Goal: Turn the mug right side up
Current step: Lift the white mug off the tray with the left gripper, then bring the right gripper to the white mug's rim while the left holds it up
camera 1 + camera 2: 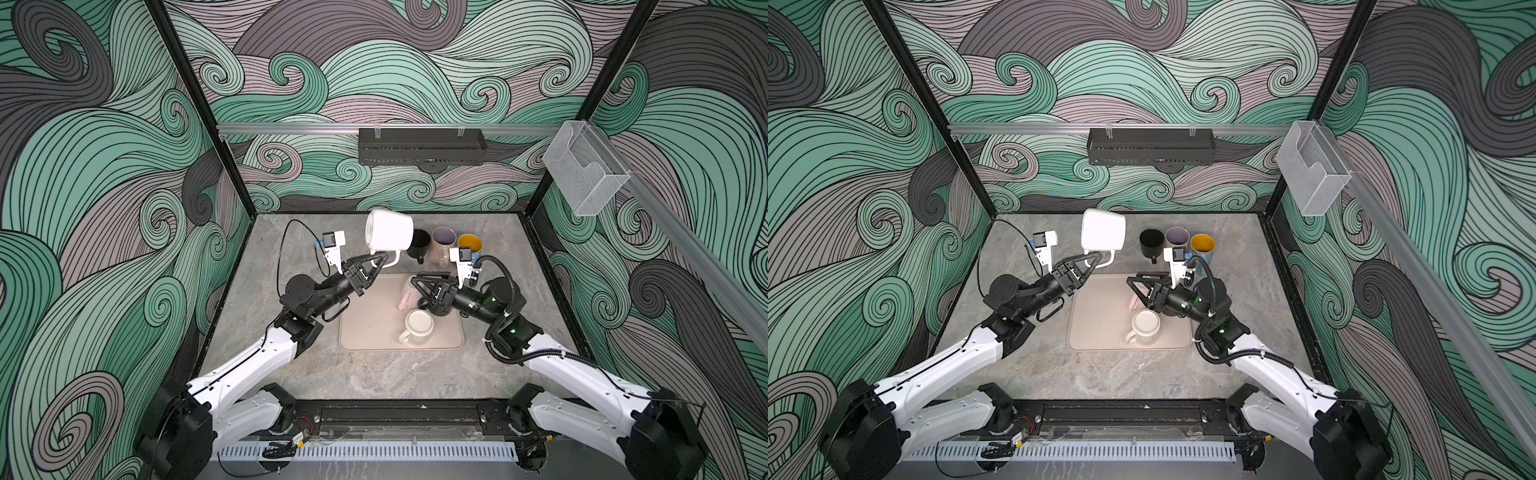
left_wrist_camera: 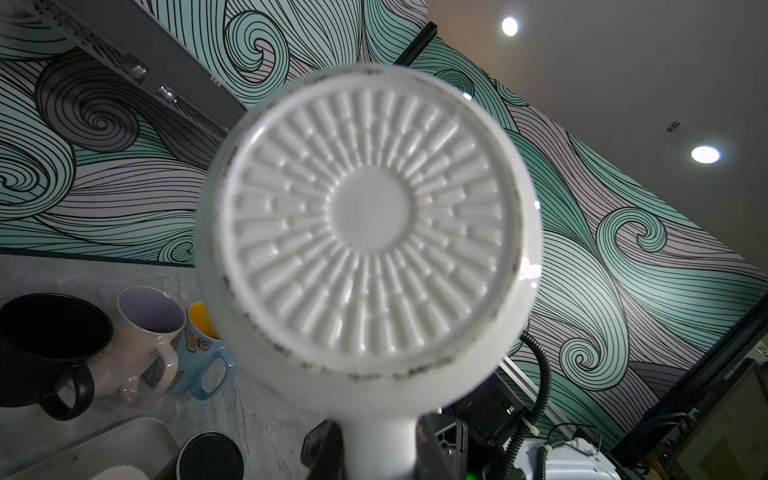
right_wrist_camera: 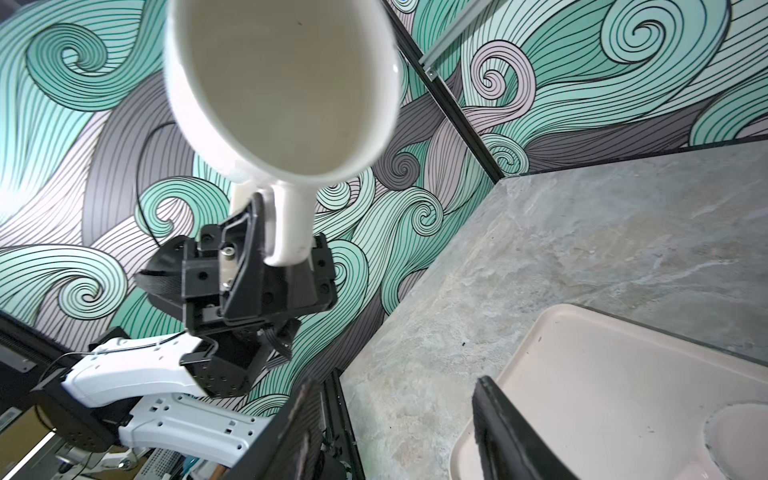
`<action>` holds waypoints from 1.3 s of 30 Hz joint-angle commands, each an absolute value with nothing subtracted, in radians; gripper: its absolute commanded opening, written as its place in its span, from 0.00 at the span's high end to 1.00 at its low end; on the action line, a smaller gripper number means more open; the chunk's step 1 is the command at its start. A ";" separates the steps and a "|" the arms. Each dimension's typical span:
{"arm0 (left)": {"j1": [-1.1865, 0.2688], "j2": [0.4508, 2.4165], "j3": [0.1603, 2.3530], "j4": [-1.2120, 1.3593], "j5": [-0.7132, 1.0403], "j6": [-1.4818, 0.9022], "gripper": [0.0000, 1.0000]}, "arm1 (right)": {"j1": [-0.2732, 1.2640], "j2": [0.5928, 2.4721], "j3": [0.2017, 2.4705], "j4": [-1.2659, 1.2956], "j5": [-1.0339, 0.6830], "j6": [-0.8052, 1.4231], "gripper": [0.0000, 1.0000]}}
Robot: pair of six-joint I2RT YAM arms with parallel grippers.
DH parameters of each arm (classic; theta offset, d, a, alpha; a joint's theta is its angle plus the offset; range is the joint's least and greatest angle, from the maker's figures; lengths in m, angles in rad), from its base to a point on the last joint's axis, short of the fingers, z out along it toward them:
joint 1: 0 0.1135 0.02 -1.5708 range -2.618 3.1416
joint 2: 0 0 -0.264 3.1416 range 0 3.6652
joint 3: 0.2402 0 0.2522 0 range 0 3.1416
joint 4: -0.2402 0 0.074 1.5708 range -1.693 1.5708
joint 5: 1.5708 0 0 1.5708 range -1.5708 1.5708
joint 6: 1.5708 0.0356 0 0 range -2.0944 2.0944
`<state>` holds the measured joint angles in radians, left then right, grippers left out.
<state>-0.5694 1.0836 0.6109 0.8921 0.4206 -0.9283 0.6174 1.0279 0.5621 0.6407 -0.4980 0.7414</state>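
A white mug point(image 1: 388, 232) point(image 1: 1102, 232) hangs in the air over the back of the table, tipped on its side. Its ribbed base point(image 2: 365, 216) faces the left wrist camera and its empty inside point(image 3: 282, 83) faces the right wrist camera. My left gripper point(image 1: 380, 261) point(image 1: 1096, 259) point(image 2: 378, 449) is shut on the mug's handle point(image 3: 291, 224), which sits between the two fingers. My right gripper point(image 1: 415, 280) point(image 1: 1131, 279) point(image 3: 395, 395) is open and empty, high over the table, to the right of the mug and below it.
A beige tray point(image 1: 374, 328) lies mid-table with a cream mug point(image 1: 417, 326), a pink mug point(image 1: 405, 297) on its side and a dark one under the right arm. Upright at the back stand a black mug point(image 1: 419, 243), a lilac-lined mug point(image 1: 442, 241) and a yellow-lined blue mug point(image 1: 469, 243).
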 commanded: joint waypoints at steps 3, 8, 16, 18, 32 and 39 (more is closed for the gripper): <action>-0.561 1.104 0.643 1.106 0.484 -0.983 1.00 | 0.615 1.049 0.585 0.749 -0.546 0.791 0.43; -0.562 1.143 0.638 1.150 0.504 -1.012 1.00 | 0.615 1.089 0.605 0.798 -0.558 0.821 0.45; -0.562 1.181 0.629 1.181 0.517 -1.030 1.00 | 0.615 1.137 0.642 0.867 -0.582 0.864 0.53; -0.563 1.184 0.631 1.182 0.523 -1.032 1.00 | 0.615 1.145 0.644 0.888 -0.587 0.876 0.54; -0.572 1.236 0.638 1.263 0.566 -1.078 1.00 | 0.614 1.228 0.707 0.975 -0.592 0.946 0.63; -0.579 1.249 0.639 1.282 0.574 -1.084 1.00 | 0.613 1.280 0.736 1.024 -0.591 0.989 0.67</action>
<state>-0.5720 1.2564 0.6048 1.1450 0.5499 -1.0897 0.6178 1.2663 0.6968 0.9489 -0.5838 0.9497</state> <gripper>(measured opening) 0.176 0.332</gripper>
